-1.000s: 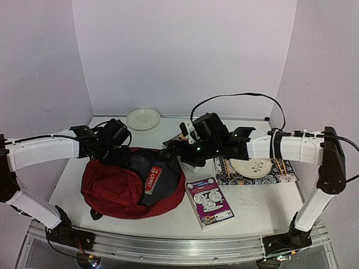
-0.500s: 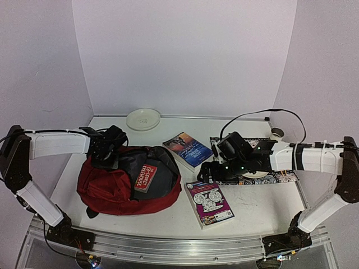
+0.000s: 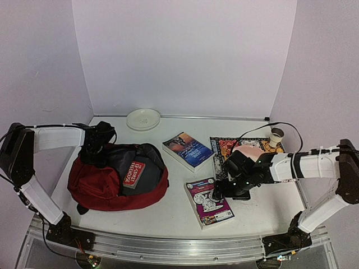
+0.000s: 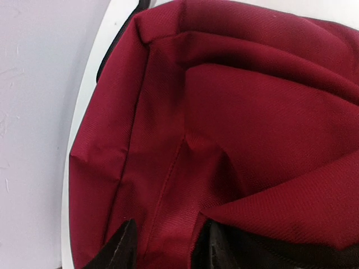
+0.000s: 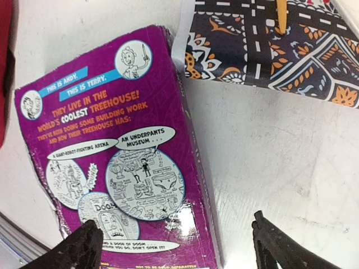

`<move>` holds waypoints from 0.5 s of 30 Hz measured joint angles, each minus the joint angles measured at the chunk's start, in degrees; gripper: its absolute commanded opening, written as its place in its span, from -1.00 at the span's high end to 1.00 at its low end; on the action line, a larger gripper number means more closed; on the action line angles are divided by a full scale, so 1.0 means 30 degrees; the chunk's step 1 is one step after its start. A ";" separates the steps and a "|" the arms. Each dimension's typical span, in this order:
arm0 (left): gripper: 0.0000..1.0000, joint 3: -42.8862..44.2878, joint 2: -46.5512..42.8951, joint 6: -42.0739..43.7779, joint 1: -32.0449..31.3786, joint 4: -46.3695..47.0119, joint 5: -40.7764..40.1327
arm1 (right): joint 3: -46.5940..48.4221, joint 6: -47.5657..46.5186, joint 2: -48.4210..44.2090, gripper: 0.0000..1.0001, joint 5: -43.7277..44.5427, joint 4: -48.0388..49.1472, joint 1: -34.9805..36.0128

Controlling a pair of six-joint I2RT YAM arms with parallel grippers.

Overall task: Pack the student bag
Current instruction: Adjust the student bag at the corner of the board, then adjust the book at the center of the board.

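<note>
Top: student bag (image 3: 104, 185) slid left on your counter (image 3: 168, 221); right jaws left it, now over purple book (image 3: 205, 210). Left wrist: left jaws apart astride bag fabric. Right wrist: right jaws wide apart; cover reads "WORLD'S COOLEST TREEHOUSE!".

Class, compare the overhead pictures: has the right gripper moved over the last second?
Yes: the right gripper moved rightward and nearer, from the student bag to above the purple book, which stayed put.

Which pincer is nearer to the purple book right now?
Right. The right pincer hangs just above the purple book's right edge; the left pincer is across the table, at the student bag's far side.
</note>
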 measured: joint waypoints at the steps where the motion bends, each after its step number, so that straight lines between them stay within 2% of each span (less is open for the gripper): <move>1: -0.15 0.0108 -0.0025 0.0074 0.0032 -0.0053 0.0014 | 0.0000 0.0006 0.0142 -0.73 -0.0002 0.0032 0.0000; 5: -0.43 0.0440 -0.0883 0.0561 0.0031 -0.0315 0.0337 | 0.0000 -0.0108 0.0920 -0.51 -0.0139 0.0292 0.0000; 9: -0.58 0.1429 -0.2947 0.0817 0.0024 -0.0766 0.1136 | 0.0088 -0.0274 0.1845 -0.25 -0.0611 0.0782 0.0000; 15: -0.71 0.3621 -0.6067 0.1416 0.0017 -0.0781 0.3207 | 0.1276 -0.0712 0.3120 -0.09 -0.1299 0.1219 -0.0031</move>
